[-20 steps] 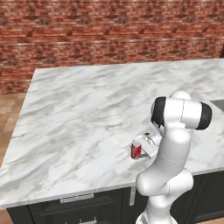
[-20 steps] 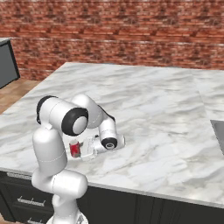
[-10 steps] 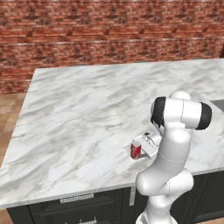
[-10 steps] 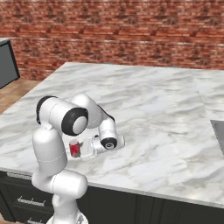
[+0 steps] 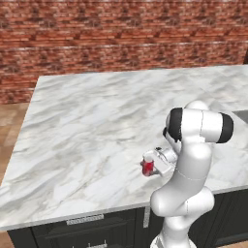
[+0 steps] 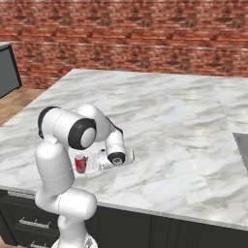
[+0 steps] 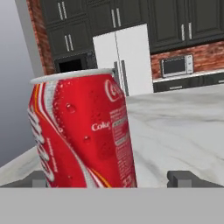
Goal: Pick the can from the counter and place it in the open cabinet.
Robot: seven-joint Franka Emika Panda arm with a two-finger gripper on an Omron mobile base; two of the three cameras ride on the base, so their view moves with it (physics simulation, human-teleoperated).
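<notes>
The red soda can (image 5: 148, 166) stands upright on the white marble counter (image 5: 97, 121) near its front edge, just left of the arm's base. My gripper (image 5: 152, 164) reaches in low from the right and sits open around it. In the right base view the can (image 6: 80, 163) is beside the hand, with the gripper (image 6: 88, 164) at its side. Up close in the hand view, the can (image 7: 83, 131) stands between the fingertips (image 7: 188, 178), nearer the left one, with a gap to the right one. All the dark wall cabinets (image 7: 183, 22) I can see far behind it look closed.
A brick wall (image 5: 121, 43) runs behind the counter. A dark grey panel (image 6: 7, 70) stands at the left edge of the right base view. Far off in the hand view are a white fridge (image 7: 122, 61) and a microwave (image 7: 175, 65). Dark drawer fronts (image 5: 82, 230) lie below the counter.
</notes>
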